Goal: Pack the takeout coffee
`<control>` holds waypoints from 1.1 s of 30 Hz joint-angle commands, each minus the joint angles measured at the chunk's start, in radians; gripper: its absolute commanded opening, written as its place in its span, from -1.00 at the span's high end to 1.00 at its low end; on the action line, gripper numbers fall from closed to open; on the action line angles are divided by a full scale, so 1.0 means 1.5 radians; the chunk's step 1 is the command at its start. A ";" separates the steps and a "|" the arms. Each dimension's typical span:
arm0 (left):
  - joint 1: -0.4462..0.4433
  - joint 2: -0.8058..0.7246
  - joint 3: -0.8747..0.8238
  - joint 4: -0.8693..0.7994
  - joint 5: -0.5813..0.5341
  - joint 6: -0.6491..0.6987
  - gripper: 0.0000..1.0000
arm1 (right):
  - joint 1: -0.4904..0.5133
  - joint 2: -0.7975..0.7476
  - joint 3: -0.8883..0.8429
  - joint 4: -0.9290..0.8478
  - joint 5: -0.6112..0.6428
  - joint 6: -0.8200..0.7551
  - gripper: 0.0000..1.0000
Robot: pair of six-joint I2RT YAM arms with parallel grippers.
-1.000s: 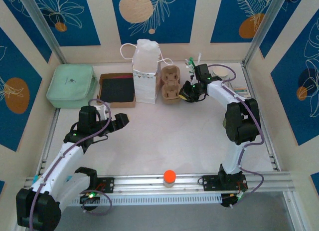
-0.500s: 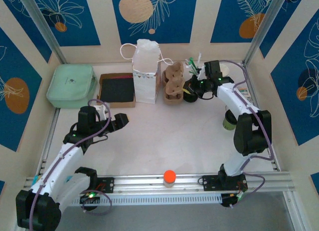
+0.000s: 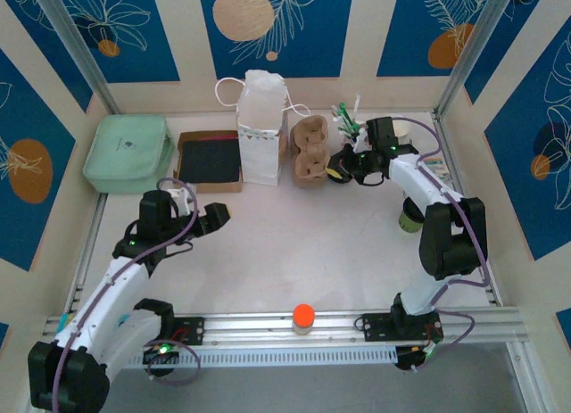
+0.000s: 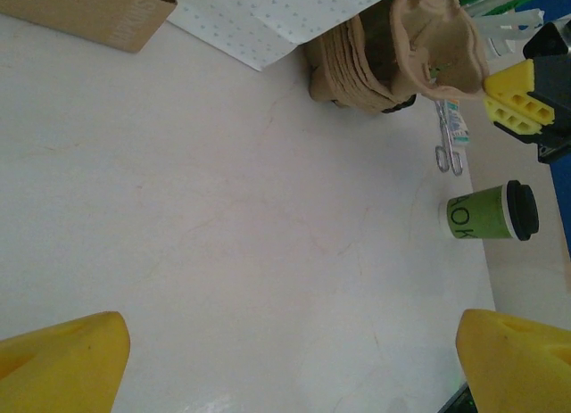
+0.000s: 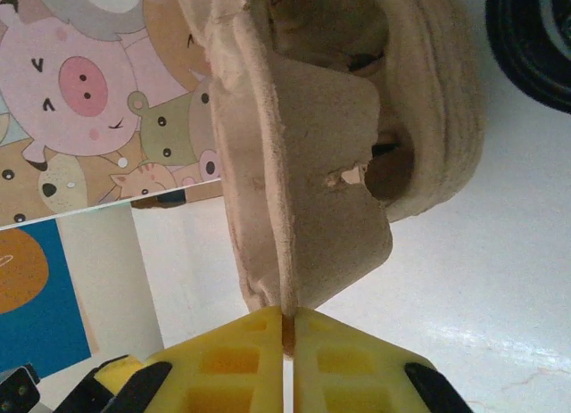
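My right hand (image 5: pixel 287 328) is clenched on the thin lip of the carrier (image 5: pixel 303 190) — yellow fingers pressed together with the pulp edge between them. The carrier's top is cut off in that view, and a black round thing (image 5: pixel 535 38) in the corner is too cropped to name. In my left wrist view the coffee (image 4: pixel 486 212) stands upright near the worktop's right edge, black lid on top, well apart from the carrier. From above, my right arm hides part of it. My left hand (image 3: pixel 212 218) hangs spread wide, gripping nothing, over the worktop (image 4: pixel 223 208) — white, matt, faintly scuffed. The walls are cream with blue panels, orange discs and thin leaf lines. The carrier is rough brown moulded pulp, and its layered edges look like a nested stack. Just beside it stands a white paper bag (image 3: pixel 261 128).
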 commanded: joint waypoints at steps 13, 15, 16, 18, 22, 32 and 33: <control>0.009 0.009 0.007 0.001 0.019 -0.005 -0.88 | 0.015 0.011 0.057 -0.118 0.087 -0.070 0.37; 0.008 0.011 0.006 0.002 0.020 -0.005 -0.89 | 0.019 0.008 0.064 -0.128 0.103 -0.077 0.31; 0.008 0.013 0.008 0.002 0.020 -0.005 -0.89 | 0.022 0.006 0.069 -0.134 0.113 -0.081 0.27; 0.008 0.014 0.007 0.002 0.019 -0.005 -0.88 | 0.029 0.002 0.081 -0.152 0.141 -0.088 0.22; 0.008 0.014 0.008 0.000 0.016 -0.002 -0.89 | 0.054 -0.014 0.118 -0.196 0.240 -0.100 0.16; 0.009 0.010 0.009 -0.013 0.001 0.005 -0.88 | 0.129 0.055 0.314 -0.317 0.409 -0.151 -0.11; 0.009 0.008 0.010 -0.014 0.000 0.004 -0.88 | 0.133 0.069 0.332 -0.323 0.414 -0.154 -0.14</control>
